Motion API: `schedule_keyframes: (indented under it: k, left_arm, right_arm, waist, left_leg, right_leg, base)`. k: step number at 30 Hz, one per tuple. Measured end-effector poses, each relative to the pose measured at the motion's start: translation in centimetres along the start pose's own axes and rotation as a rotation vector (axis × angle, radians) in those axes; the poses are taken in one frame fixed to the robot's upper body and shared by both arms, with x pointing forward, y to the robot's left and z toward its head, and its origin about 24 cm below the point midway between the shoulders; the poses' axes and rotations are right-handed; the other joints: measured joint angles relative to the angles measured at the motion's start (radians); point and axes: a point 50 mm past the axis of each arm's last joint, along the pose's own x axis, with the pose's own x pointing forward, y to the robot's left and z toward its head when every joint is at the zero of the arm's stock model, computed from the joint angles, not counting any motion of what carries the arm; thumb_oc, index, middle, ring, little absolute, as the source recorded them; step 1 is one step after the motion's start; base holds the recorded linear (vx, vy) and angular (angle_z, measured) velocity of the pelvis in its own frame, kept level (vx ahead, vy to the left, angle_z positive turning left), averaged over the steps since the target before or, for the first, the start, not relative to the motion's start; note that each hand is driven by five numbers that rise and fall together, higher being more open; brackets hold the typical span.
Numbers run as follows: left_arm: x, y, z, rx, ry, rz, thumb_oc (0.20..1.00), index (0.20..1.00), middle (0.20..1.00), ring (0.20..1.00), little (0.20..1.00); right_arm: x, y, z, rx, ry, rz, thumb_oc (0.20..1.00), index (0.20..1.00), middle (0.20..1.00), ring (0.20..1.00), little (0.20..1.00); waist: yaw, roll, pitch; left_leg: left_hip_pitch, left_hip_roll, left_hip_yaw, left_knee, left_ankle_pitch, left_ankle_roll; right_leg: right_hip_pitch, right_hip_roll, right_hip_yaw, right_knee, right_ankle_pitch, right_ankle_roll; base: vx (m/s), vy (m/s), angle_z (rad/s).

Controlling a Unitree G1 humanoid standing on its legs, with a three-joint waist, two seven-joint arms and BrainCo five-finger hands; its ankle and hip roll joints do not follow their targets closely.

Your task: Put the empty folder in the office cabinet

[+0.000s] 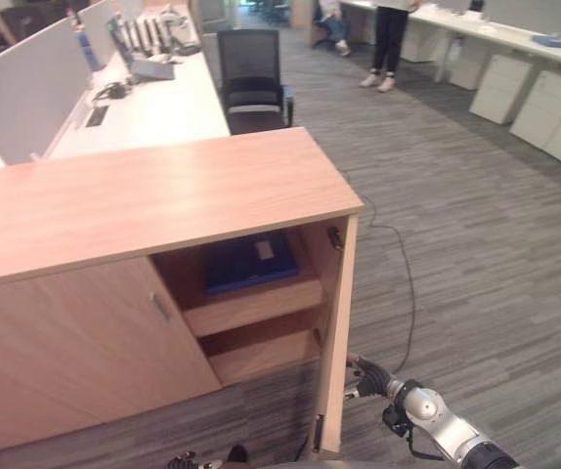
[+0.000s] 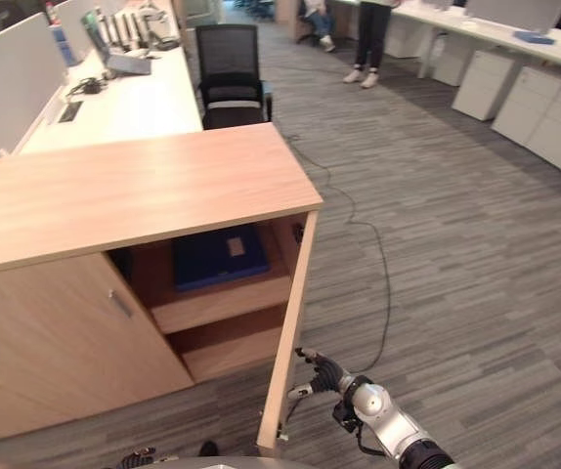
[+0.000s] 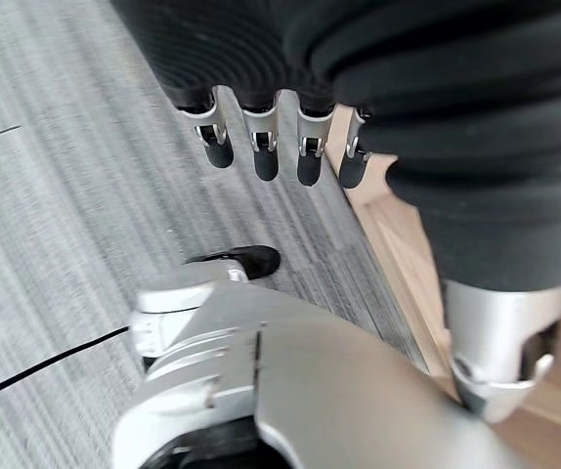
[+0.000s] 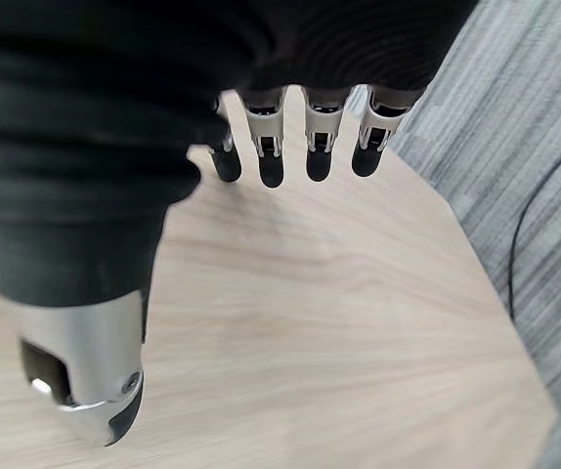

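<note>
Touching cabinet door [image 2: 282,342]: right robot hand [image 2: 325,373]

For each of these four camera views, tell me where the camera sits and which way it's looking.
Left eye view: on the head, looking down at the open cabinet, blue folder on its upper shelf; right hand at the open door.
Right eye view: beside it, same scene, slightly shifted.
Left wrist view: along the left hand, straight fingers over grey carpet.
Right wrist view: along the right hand, straight fingers against the wooden door.
Shared: both eyes show cabinet, folder, right hand.
</note>
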Motion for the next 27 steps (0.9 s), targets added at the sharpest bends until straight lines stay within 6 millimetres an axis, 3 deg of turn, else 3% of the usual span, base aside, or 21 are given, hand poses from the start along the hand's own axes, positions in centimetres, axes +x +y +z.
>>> schedule_keyframes:
  k: [2, 3, 4, 5, 6, 7, 8, 9, 10, 13, 15, 16, 17, 18, 20, 22, 23, 24, 26, 27]
  left_arm:
    - [0.2, -0.7, 0.9, -0.018, -0.024, -0.003, 1.0, 1.0, 1.0, 1.0, 1.0]
    - [0.3, -0.6, 1.7, -0.014, -0.043, 0.0, 1.0, 1.0, 1.0, 1.0, 1.0]
    - [0.5, -0.4, 3.2, -0.004, -0.079, 0.004, 1.0, 1.0, 1.0, 1.0, 1.0]
    - [0.6, -0.5, 4.2, 0.012, -0.081, 0.003, 1.0, 1.0, 1.0, 1.0, 1.0]
    - [0.6, -0.1, 4.0, -0.003, -0.073, 0.015, 1.0, 1.0, 1.0, 1.0, 1.0]
    - [0.5, 0.6, 3.3, -0.008, -0.059, 0.03, 1.0, 1.0, 1.0, 1.0, 1.0]
    - [0.4, 0.9, 3.0, -0.003, -0.059, 0.036, 1.0, 1.0, 1.0, 1.0, 1.0]
    - [0.3, 0.9, 2.7, 0.002, -0.064, 0.035, 1.0, 1.0, 1.0, 1.0, 1.0]
    - [0.2, 0.5, 1.9, 0.0, -0.052, 0.023, 1.0, 1.0, 1.0, 1.0, 1.0]
    - [0.1, 1.9, 1.8, 0.014, -0.037, 0.05, 1.0, 1.0, 1.0, 1.0, 1.0]
    - [0.0, 2.6, 1.6, 0.04, -0.038, 0.064, 1.0, 1.0, 1.0, 1.0, 1.0]
    - [-0.1, 3.0, 1.3, 0.05, -0.023, 0.072, 1.0, 1.0, 1.0, 1.0, 1.0]
    - [-0.1, 3.3, 1.2, 0.051, -0.018, 0.079, 1.0, 1.0, 1.0, 1.0, 1.0]
    - [-0.2, 3.5, 1.0, 0.053, -0.012, 0.084, 1.0, 1.0, 1.0, 1.0, 1.0]
    - [-0.3, 4.0, 0.9, 0.057, -0.008, 0.098, 1.0, 1.0, 1.0, 1.0, 1.0]
    - [-0.3, 4.1, 0.9, 0.057, -0.007, 0.101, 1.0, 1.0, 1.0, 1.0, 1.0]
    - [-0.3, 4.2, 0.7, 0.058, -0.002, 0.104, 1.0, 1.0, 1.0, 1.0, 1.0]
    - [-0.4, 4.4, 0.5, 0.059, 0.007, 0.109, 1.0, 1.0, 1.0, 1.0, 1.0]
    - [-0.4, 4.5, -0.4, 0.057, 0.041, 0.11, 1.0, 1.0, 1.0, 1.0, 1.0]
    - [-0.5, 4.5, -0.5, 0.061, 0.042, 0.11, 1.0, 1.0, 1.0, 1.0, 1.0]
  right_arm:
    - [0.3, -1.1, 0.7, -0.016, -0.015, -0.048, 1.0, 1.0, 1.0, 1.0, 1.0]
    - [0.6, -1.9, 1.3, -0.026, -0.029, -0.066, 1.0, 1.0, 1.0, 1.0, 1.0]
    - [0.7, -2.4, 1.9, -0.029, -0.047, -0.076, 1.0, 1.0, 1.0, 1.0, 1.0]
    - [0.8, -2.4, 2.2, -0.041, -0.06, -0.061, 1.0, 1.0, 1.0, 1.0, 1.0]
    - [1.3, -2.2, 3.1, -0.035, -0.089, -0.055, 1.0, 1.0, 1.0, 1.0, 1.0]
    - [1.6, -1.6, 3.7, -0.005, -0.113, -0.054, 1.0, 1.0, 1.0, 1.0, 1.0]
    - [1.7, -1.0, 3.6, 0.016, -0.115, -0.047, 1.0, 1.0, 1.0, 1.0, 1.0]
    - [1.4, -0.2, 2.9, 0.037, -0.099, -0.033, 1.0, 1.0, 1.0, 1.0, 1.0]
    - [1.0, -0.1, 1.9, 0.05, -0.074, -0.035, 1.0, 1.0, 1.0, 1.0, 1.0]
    - [1.4, 0.4, 1.3, 0.141, -0.05, -0.069, 1.0, 1.0, 1.0, 1.0, 1.0]
    - [1.4, 0.7, 1.0, 0.154, -0.029, -0.068, 1.0, 1.0, 1.0, 1.0, 1.0]
    - [1.7, 0.6, 1.1, 0.175, -0.031, -0.081, 1.0, 1.0, 1.0, 1.0, 1.0]
    - [1.8, 0.6, 1.1, 0.198, -0.03, -0.095, 1.0, 1.0, 1.0, 1.0, 1.0]
    - [2.1, 0.7, 1.0, 0.228, -0.02, -0.101, 1.0, 1.0, 1.0, 1.0, 1.0]
    - [2.3, 1.0, 1.4, 0.245, -0.031, -0.095, 1.0, 1.0, 1.0, 1.0, 1.0]
    - [2.3, 0.8, 1.3, 0.252, -0.03, -0.104, 1.0, 1.0, 1.0, 1.0, 1.0]
    - [2.1, 0.8, 1.1, 0.27, -0.029, -0.11, 1.0, 1.0, 1.0, 1.0, 1.0]
    - [1.9, 0.0, 0.9, 0.299, -0.029, -0.149, 1.0, 1.0, 1.0, 1.0, 1.0]
    - [1.5, -0.8, 0.4, 0.309, -0.017, -0.187, 1.0, 1.0, 1.0, 1.0, 1.0]
    - [1.3, -0.8, 0.0, 0.322, -0.007, -0.201, 1.0, 1.0, 1.0, 1.0, 1.0]
  waist:
    - [0.009, 0.026, 0.03]
    - [0.017, 0.032, 0.052]
    - [0.013, 0.029, 0.071]
    - [0.008, 0.01, 0.08]
    - [0.002, -0.014, 0.084]
    - [-0.001, -0.041, 0.088]
    - [-0.009, -0.074, 0.089]
    - [-0.032, -0.095, 0.081]
    - [-0.043, -0.068, 0.05]
    - [-0.036, -0.112, 0.06]
    - [-0.022, -0.117, 0.05]
    - [-0.02, -0.117, 0.05]
    - [-0.024, -0.108, 0.055]
    - [-0.031, -0.096, 0.055]
    - [-0.025, -0.078, 0.065]
    - [-0.043, -0.042, 0.077]
    - [-0.062, -0.034, 0.074]
    - [-0.056, -0.047, 0.064]
    - [-0.06, -0.068, 0.046]
    - [-0.06, -0.074, 0.037]
  left_leg:
    - [-0.072, -0.001, -0.043, 0.063, 0.022, -0.017]
    - [-0.117, -0.011, -0.031, 0.105, 0.059, -0.03]
    - [-0.165, -0.026, 0.006, 0.108, 0.133, -0.041]
    - [-0.178, -0.008, 0.203, 0.068, 0.138, -0.053]
    - [-0.178, 0.029, 0.438, 0.154, 0.034, 0.054]
    - [-0.15, 0.047, 0.57, 0.241, -0.031, 0.089]
    - [-0.129, 0.051, 0.619, 0.301, -0.075, 0.084]
    - [-0.077, 0.046, 0.618, 0.329, -0.119, 0.068]
    - [-0.007, 0.022, 0.546, 0.202, -0.167, 0.065]
    - [-0.027, -0.046, 0.497, 0.16, -0.151, 0.105]
    - [-0.013, -0.067, 0.484, 0.108, -0.133, 0.133]
    - [0.003, -0.081, 0.477, 0.08, -0.12, 0.157]
    - [0.023, -0.094, 0.459, 0.052, -0.106, 0.177]
    - [0.049, -0.109, 0.449, 0.015, -0.101, 0.187]
    - [0.066, -0.124, 0.439, -0.003, -0.109, 0.206]
    - [0.076, -0.132, 0.385, -0.022, -0.105, 0.2]
    - [0.078, -0.14, 0.344, -0.029, -0.097, 0.19]
    - [0.087, -0.172, 0.324, -0.029, -0.103, 0.195]
    - [0.088, -0.21, 0.279, -0.03, -0.109, 0.205]
    - [0.09, -0.221, 0.264, -0.03, -0.11, 0.207]
  right_leg:
    - [-0.005, 0.026, -0.028, 0.0, -0.011, -0.018]
    - [-0.005, 0.037, -0.028, 0.001, -0.014, -0.024]
    - [-0.013, 0.046, -0.037, 0.001, -0.011, -0.052]
    - [-0.029, 0.018, -0.109, -0.002, 0.017, -0.104]
    - [-0.035, 0.0, -0.125, 0.002, 0.033, -0.101]
    - [-0.03, -0.033, -0.144, 0.005, 0.038, -0.094]
    - [-0.022, -0.055, -0.159, 0.006, 0.038, -0.088]
    - [0.007, -0.068, -0.189, 0.007, 0.033, -0.085]
    - [0.018, -0.064, -0.21, 0.007, 0.019, -0.055]
    - [-0.01, -0.119, -0.234, 0.107, 0.018, -0.044]
    - [-0.068, -0.157, -0.201, 0.225, 0.033, -0.068]
    - [-0.101, -0.185, -0.174, 0.305, 0.044, -0.053]
    - [-0.146, -0.221, -0.135, 0.428, 0.068, -0.027]
    - [-0.219, -0.259, -0.082, 0.566, 0.104, 0.022]
    - [-0.309, -0.271, 0.002, 0.659, 0.087, 0.102]
    - [-0.34, -0.159, 0.114, 0.57, 0.037, 0.099]
    - [-0.307, -0.094, 0.191, 0.428, -0.002, 0.072]
    - [-0.265, -0.043, 0.234, 0.195, 0.0, 0.044]
    - [-0.23, -0.048, 0.23, 0.035, 0.048, -0.003]
    - [-0.225, -0.053, 0.224, 0.016, 0.065, -0.012]
  base:
    - [-0.18, 0.055, 0.91]
    - [-0.23, 0.088, 1.04]
    - [-0.2, 0.072, 1.26]
    - [-0.08, 0.119, 1.12]
    - [0.02, 0.138, 0.88]
    - [0.07, 0.137, 0.51]
    - [0.07, 0.129, 0.81]
    - [0.05, 0.136, 1.1]
    - [0.06, 0.23, 1.05]
    - [0.02, 0.167, 0.72]
    - [0.02, 0.226, 0.53]
    - [0.02, 0.193, 0.28]
    - [0.02, 0.167, 0.41]
    - [0.03, 0.128, 0.33]
    - [0.1, 0.072, 0.21]
    - [0.18, -0.048, 0.62]
    - [0.14, -0.126, 1.03]
    - [0.14, -0.116, 0.94]
    - [0.11, -0.073, 0.86]
    - [0.12, -0.092, 0.75]
